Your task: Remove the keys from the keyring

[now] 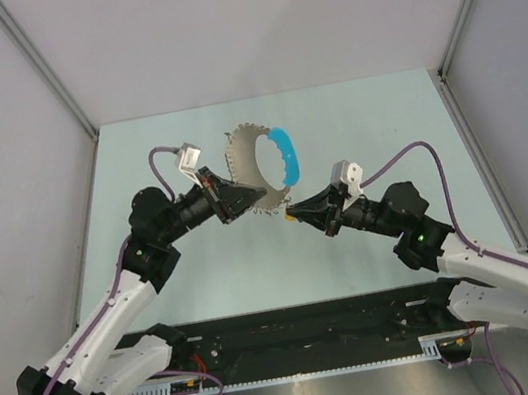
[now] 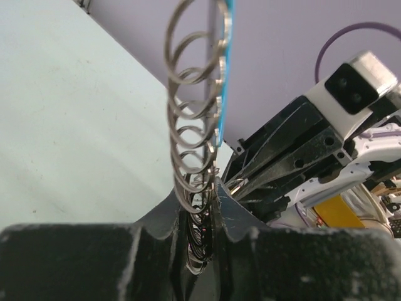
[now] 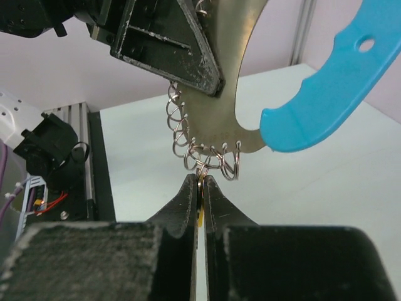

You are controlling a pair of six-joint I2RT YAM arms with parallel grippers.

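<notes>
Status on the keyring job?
Both shut: left gripper on the keyring, held aloft; right gripper on one small ring at its edge. Nothing in the way.

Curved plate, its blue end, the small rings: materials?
Curved plate: flat sheet metal with a dull silver-tan sheen, likely steel.
Blue end: plastic by the look, with saturated matte colour and a moulded hole.
Small rings: bright wire coils with shiny glints, probably steel split rings.
</notes>
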